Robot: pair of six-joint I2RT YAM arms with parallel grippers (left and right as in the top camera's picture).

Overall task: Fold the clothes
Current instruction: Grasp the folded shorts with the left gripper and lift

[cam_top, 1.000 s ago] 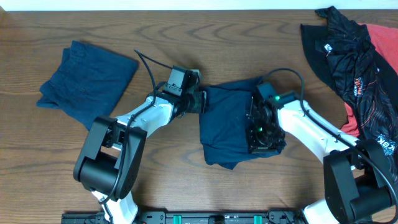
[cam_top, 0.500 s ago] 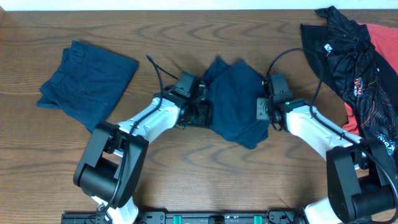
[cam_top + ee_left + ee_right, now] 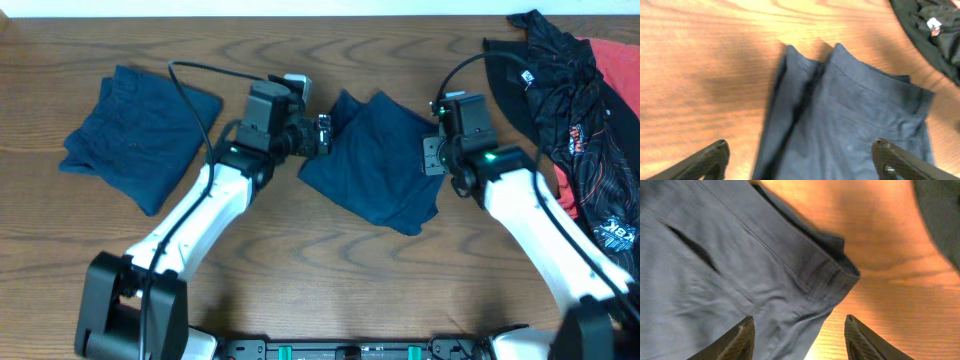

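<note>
A folded pair of navy shorts (image 3: 378,160) lies flat at the table's middle. It also shows in the left wrist view (image 3: 850,120) and in the right wrist view (image 3: 725,265). My left gripper (image 3: 322,134) is open and empty, at the shorts' upper left edge (image 3: 800,162). My right gripper (image 3: 430,157) is open and empty, over the shorts' right edge (image 3: 800,335). A second navy pair (image 3: 135,132) lies folded at the far left.
A heap of black and red clothes (image 3: 570,100) lies at the right edge; its black part shows in the left wrist view (image 3: 932,30). Bare wooden table (image 3: 300,260) runs along the front.
Both grippers let go of the shorts and drew back, both up and towards the back. The shorts now lie folded and flat, shifted towards the back.
</note>
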